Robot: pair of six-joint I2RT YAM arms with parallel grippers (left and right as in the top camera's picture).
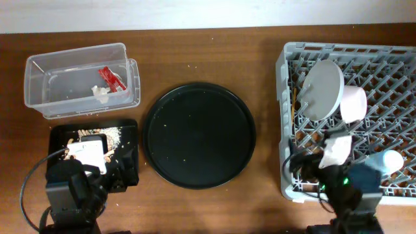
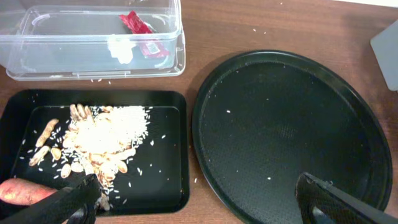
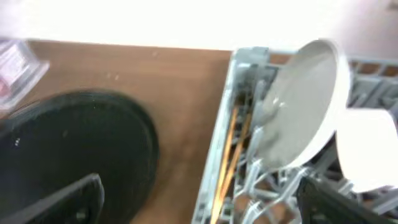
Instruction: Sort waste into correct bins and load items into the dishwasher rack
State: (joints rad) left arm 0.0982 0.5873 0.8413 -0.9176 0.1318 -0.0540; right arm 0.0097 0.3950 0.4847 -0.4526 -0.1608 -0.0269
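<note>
The clear tub (image 1: pixel 39 91) at the back left holds the red wrapper (image 1: pixel 110 78) and the white scrap (image 1: pixel 101 93); both also show in the left wrist view (image 2: pixel 140 28) (image 2: pixel 121 50). The flat black tray (image 2: pixel 177 149) holds beige-white food scraps (image 2: pixel 93 143) and the orange carrot (image 2: pixel 25 190). My left gripper (image 2: pixel 199 205) is open and empty above this tray's right edge. The grey rack (image 1: pixel 286 71) holds the plate (image 1: pixel 323 89), the bowl (image 1: pixel 353 104), the cup (image 1: pixel 390 159) and the chopsticks (image 3: pixel 233 149). My right gripper (image 3: pixel 202 202) is open and empty over the rack's front left corner.
The large round black tray (image 1: pixel 198 134) lies in the middle between the flat tray and the rack, with a few grains on it. Bare brown table runs along the back and the front edge.
</note>
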